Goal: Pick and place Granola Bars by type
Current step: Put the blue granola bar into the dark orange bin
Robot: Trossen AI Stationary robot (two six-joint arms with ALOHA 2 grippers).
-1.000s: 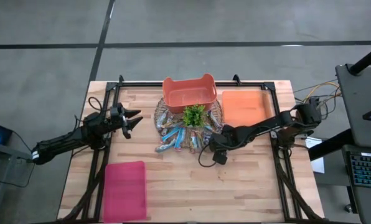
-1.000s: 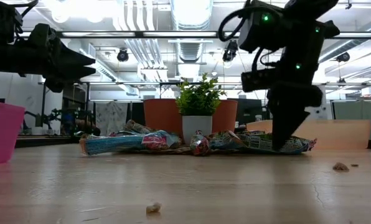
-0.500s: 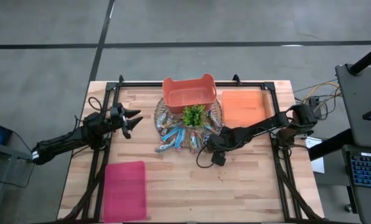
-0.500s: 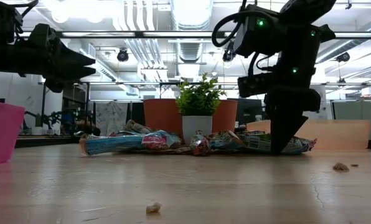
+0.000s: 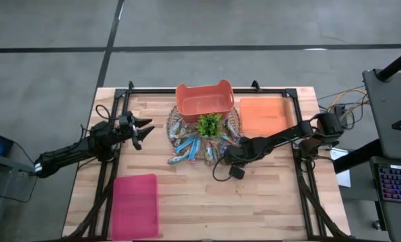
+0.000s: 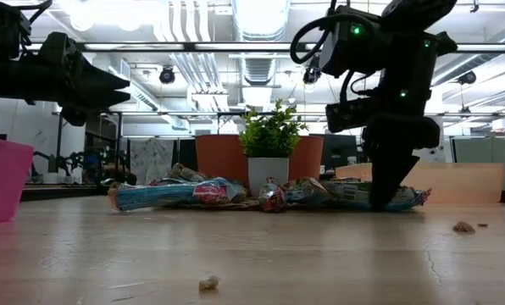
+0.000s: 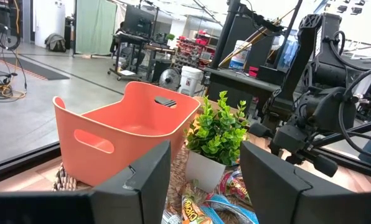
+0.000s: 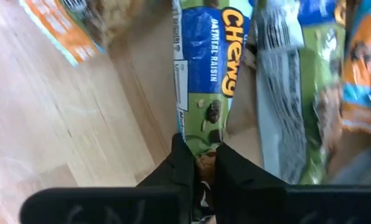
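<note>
**Right gripper pinches a "Chewy Oatmeal Raisin" bar at the pile's edge**

The right gripper (image 5: 229,155) is down at the right side of the heap of granola bars (image 5: 199,146) near the middle of the table (image 5: 268,202), toward its far edge. In the right wrist view its fingers (image 8: 187,163) are clenched on the end of one green-and-white bar (image 8: 205,81) whose wrapper reads "CHEWY" and "OATMEAL RAISIN". Other blue and orange wrappers lie around it, their print too blurred to read. The heap circles a small potted plant (image 5: 210,124) in front of an orange basket (image 5: 204,99). An orange tray (image 5: 263,114) sits at the far right, a pink tray (image 5: 135,204) at the near left corner. The left gripper (image 5: 144,131) hovers off the table left of the heap, jaws released
</note>
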